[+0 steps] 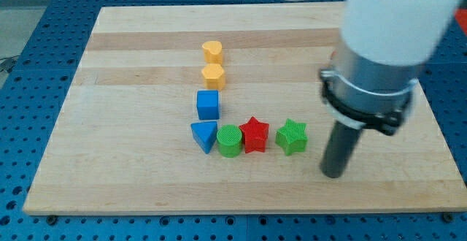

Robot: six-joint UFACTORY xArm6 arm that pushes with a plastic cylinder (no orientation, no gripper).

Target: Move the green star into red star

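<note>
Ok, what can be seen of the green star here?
The green star is a small ribbed, plastic-looking block lying flat on the wooden board, rightmost in the bottom row. A narrow gap separates it from the red star on its left. My tip stands apart, to its lower right, touching nothing.

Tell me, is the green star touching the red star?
No, a thin strip of board shows between the green star and the red star.

The ridged green plastic star block (292, 136) lies flat near the table's bottom edge, right of centre. The red plastic star block (254, 134) sits just beside it, leftward, a narrow gap between the 2.
</note>
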